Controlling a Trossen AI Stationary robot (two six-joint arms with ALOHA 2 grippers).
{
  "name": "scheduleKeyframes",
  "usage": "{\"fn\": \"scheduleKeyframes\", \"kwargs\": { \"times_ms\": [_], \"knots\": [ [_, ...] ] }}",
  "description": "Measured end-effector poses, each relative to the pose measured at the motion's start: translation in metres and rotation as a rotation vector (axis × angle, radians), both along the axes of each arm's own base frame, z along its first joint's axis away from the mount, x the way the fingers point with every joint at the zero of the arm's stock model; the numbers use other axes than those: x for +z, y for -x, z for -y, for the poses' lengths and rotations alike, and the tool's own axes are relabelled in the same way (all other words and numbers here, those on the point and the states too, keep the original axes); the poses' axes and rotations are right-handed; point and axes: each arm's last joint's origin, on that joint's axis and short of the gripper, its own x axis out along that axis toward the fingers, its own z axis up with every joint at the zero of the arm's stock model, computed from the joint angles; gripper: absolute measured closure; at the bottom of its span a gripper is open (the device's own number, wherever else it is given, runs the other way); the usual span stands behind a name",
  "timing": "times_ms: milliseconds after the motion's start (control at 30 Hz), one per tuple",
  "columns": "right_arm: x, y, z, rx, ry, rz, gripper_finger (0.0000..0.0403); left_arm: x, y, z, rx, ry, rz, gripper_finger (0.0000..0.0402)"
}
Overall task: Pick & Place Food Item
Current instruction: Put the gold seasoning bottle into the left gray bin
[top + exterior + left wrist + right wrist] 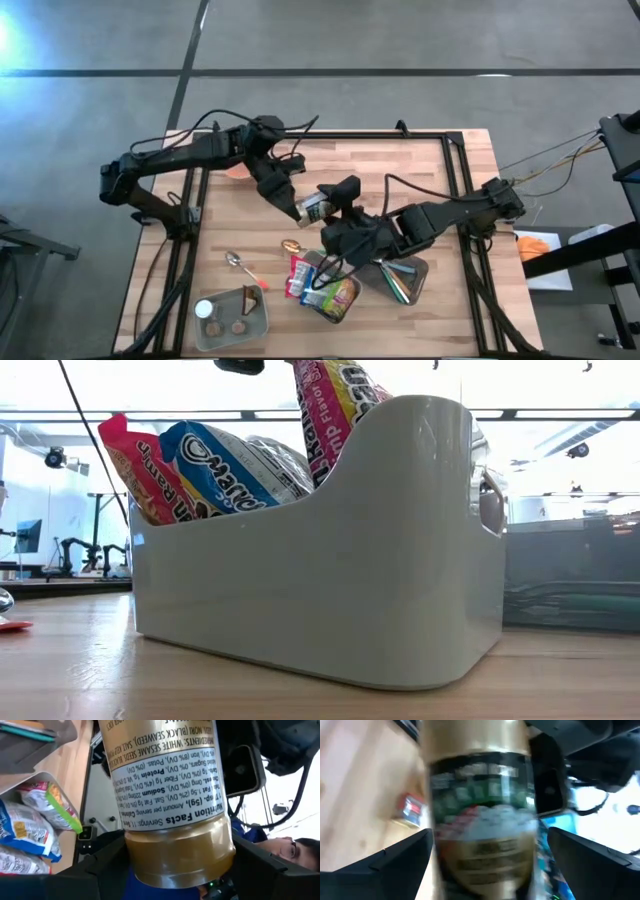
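Note:
A seasoning jar (pixel 315 206) with a printed label and golden contents hangs above the middle of the table between my two grippers. My left gripper (pixel 300 210) comes from the far left and is shut on the jar (pixel 170 795). My right gripper (pixel 340 198) comes from the right and is open. Its fingers stand on either side of the jar's other end (pixel 480 820), with a gap showing beside one finger (pixel 580 860). A white bin (pixel 320 580) with snack packets (pixel 325 285) stands on the table nearer the front edge. My left gripper pinches the jar's end nearest its wrist (pixel 180 857) between its two fingers (pixel 100 867). The fingers come slanting from the table's far left, and the jar sticks out beyond them, roughly along their line. The jar is lifted clear of the table.
A grey plastic container with utensils (pixel 405 280) stands right of the bin. A spoon (pixel 240 265) and a grey tray with small items (pixel 232 318) lie at the front left. A small golden object (pixel 290 245) lies under the jar. An orange thing (pixel 237 170) sits at the far left.

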Motion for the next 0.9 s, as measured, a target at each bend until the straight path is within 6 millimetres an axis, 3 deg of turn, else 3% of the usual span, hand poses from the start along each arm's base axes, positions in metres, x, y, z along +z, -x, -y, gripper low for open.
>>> {"fn": "scheduleKeyframes", "kwargs": {
  "times_ms": [300, 400, 533, 900],
  "knots": [
    [-0.0013, -0.0005, 0.0010, -0.050, 0.054, -0.001, 0.0021, 0.0000, 0.0001, -0.0001, 0.005, 0.009, -0.013, 0.0121],
    [-0.0018, -0.0004, 0.0010, -0.044, 0.064, -0.013, 0.0053, 0.0001, -0.0002, -0.0009, 0.020, 0.006, -0.016, 0.0121],
    [-0.0028, -0.0002, 0.0010, -0.043, 0.065, -0.021, 0.0126, 0.0007, 0.0004, -0.0026, 0.031, 0.010, -0.023, 0.0121],
    [-0.0021, 0.0026, -0.0018, -0.075, 0.035, 0.023, 0.0129, 0.0055, -0.0011, -0.0040, 0.039, 0.009, 0.017, 0.0121]
  ]
}}
